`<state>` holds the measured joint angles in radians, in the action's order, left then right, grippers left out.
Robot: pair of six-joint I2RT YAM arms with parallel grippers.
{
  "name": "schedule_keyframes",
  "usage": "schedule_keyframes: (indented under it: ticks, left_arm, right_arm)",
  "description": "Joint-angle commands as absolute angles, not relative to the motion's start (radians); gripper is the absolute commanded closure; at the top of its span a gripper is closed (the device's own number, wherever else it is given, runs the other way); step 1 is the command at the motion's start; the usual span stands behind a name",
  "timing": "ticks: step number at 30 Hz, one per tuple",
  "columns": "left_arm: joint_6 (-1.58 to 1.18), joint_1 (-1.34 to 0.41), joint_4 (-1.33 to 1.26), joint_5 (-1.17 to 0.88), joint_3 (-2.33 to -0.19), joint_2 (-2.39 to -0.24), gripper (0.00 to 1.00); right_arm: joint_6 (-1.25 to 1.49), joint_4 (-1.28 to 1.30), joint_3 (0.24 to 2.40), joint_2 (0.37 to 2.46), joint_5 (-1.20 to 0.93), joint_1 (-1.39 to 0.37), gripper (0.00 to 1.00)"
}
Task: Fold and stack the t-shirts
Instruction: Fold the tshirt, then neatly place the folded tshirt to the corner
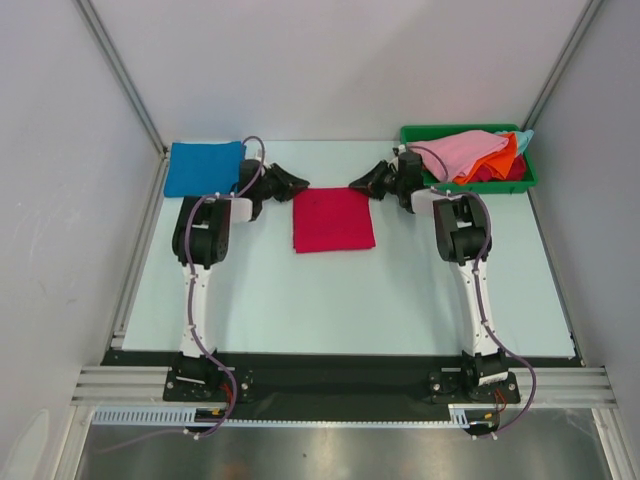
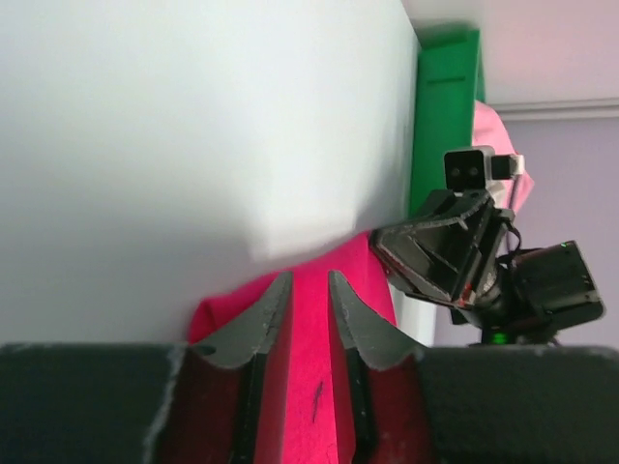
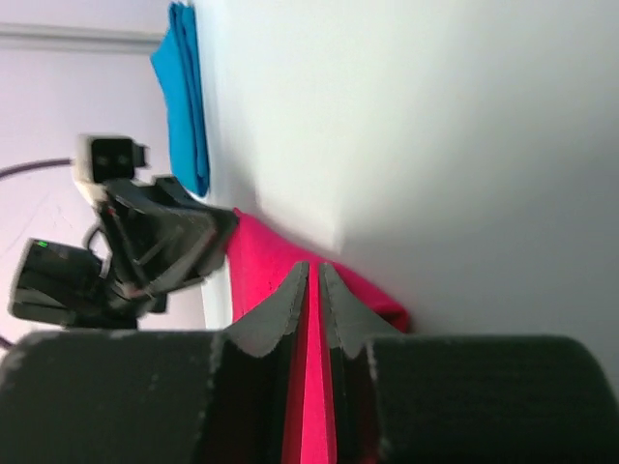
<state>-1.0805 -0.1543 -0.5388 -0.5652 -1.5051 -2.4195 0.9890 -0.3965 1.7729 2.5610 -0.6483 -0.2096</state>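
Observation:
The crimson t-shirt (image 1: 333, 220) lies folded in a flat rectangle at mid-table. My left gripper (image 1: 304, 184) is at its far left corner and my right gripper (image 1: 354, 185) at its far right corner, tips facing each other. In the left wrist view the left gripper (image 2: 309, 277) is slightly open, letting go of crimson cloth (image 2: 311, 367), which fills the narrow gap. The right gripper (image 3: 315, 266) is still nearly shut on the crimson cloth (image 3: 311, 406). A folded blue t-shirt (image 1: 205, 167) lies at the far left. Pink (image 1: 462, 148), orange (image 1: 497, 160) and light blue (image 1: 522, 137) t-shirts are heaped in the bin.
The green plastic bin (image 1: 478, 186) stands at the far right corner, just behind the right arm. White walls with metal rails close the table on three sides. The arm bases sit on the black strip at the near edge.

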Motion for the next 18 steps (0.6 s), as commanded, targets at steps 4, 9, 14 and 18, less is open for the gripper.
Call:
schedule_keyframes:
  ticks: [4, 9, 14, 18]
  left_arm:
    - [-0.873, -0.124, -0.232, -0.494, -1.71, -2.318, 0.72]
    - [-0.841, -0.135, -0.152, -0.497, -1.723, -2.208, 0.71]
    - [-0.987, -0.179, -0.374, -0.528, -1.455, -2.073, 0.72]
    - [-1.095, -0.236, -0.557, -0.534, -1.301, -2.052, 0.73]
  right_arm:
    - [0.798, -0.036, 2.029, 2.588, -0.575, -0.19, 0.84]
    - [0.701, 0.181, 2.164, 2.513, -0.535, -0.195, 0.79]
    - [0.756, 0.099, 1.975, 2.338, -0.575, -0.196, 0.79]
    - [0.945, -0.335, 1.574, 2.2, -0.635, -0.218, 0.79]
